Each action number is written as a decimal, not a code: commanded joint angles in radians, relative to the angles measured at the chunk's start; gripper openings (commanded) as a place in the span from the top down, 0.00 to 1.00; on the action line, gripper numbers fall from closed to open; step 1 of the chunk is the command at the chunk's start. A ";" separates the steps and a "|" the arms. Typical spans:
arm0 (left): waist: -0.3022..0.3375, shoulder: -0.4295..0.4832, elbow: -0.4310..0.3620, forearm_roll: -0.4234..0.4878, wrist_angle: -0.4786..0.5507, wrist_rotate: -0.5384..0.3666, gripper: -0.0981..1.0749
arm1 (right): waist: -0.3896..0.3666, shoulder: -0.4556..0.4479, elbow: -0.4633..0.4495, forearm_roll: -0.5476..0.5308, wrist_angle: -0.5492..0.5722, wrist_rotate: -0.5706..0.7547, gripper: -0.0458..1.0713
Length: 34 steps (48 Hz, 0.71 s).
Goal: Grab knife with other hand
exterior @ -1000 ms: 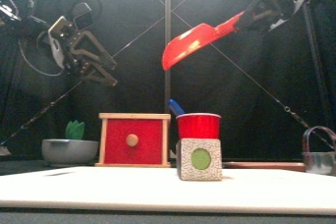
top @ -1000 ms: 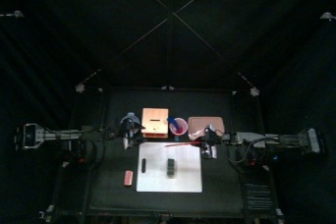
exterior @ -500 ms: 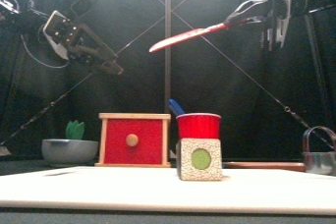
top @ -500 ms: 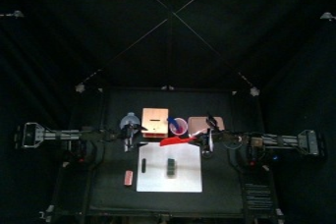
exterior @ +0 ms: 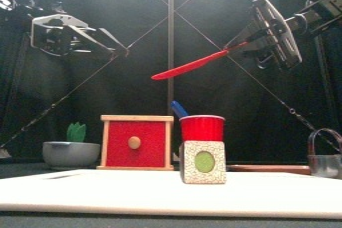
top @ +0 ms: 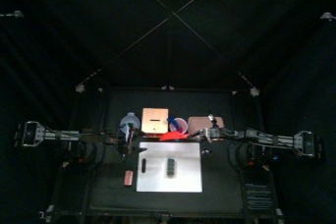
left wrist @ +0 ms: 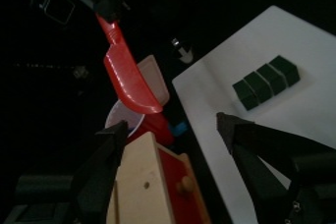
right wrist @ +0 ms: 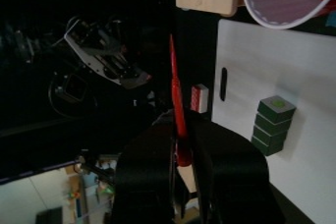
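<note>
Black curtains behind; right claw (exterior: pixel 254 40) holds unlabelled red knife (exterior: pixel 201 63) aloft.

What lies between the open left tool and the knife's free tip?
Nothing: in the front view, only dark curtain shows between the left tool and the tip of the knife, held by the right tool.

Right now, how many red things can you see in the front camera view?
3. The knife is held up in the air by the right gripper; the red box and the red cup stand on the table behind the white board. Others may be hidden.
</note>
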<state>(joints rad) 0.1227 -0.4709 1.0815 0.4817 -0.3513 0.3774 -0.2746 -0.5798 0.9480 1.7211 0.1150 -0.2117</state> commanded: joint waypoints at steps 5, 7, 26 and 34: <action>0.006 0.041 -0.031 -0.051 -0.020 0.130 0.04 | -0.006 0.014 -0.061 0.005 -0.008 -0.006 0.56; 0.006 0.051 -0.037 -0.058 -0.025 0.175 0.04 | -0.006 0.018 -0.069 0.005 -0.008 -0.006 0.56; 0.037 0.164 -0.066 -0.273 -0.209 0.637 0.04 | -0.005 0.049 -0.094 0.003 -0.008 -0.011 0.56; 0.028 0.229 -0.064 -0.387 -0.276 0.857 0.04 | -0.003 0.049 -0.098 0.003 -0.006 -0.009 0.56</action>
<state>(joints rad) 0.1519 -0.2623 1.0354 0.1427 -0.5937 1.1812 -0.2761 -0.5246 0.8759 1.7227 0.1074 -0.2178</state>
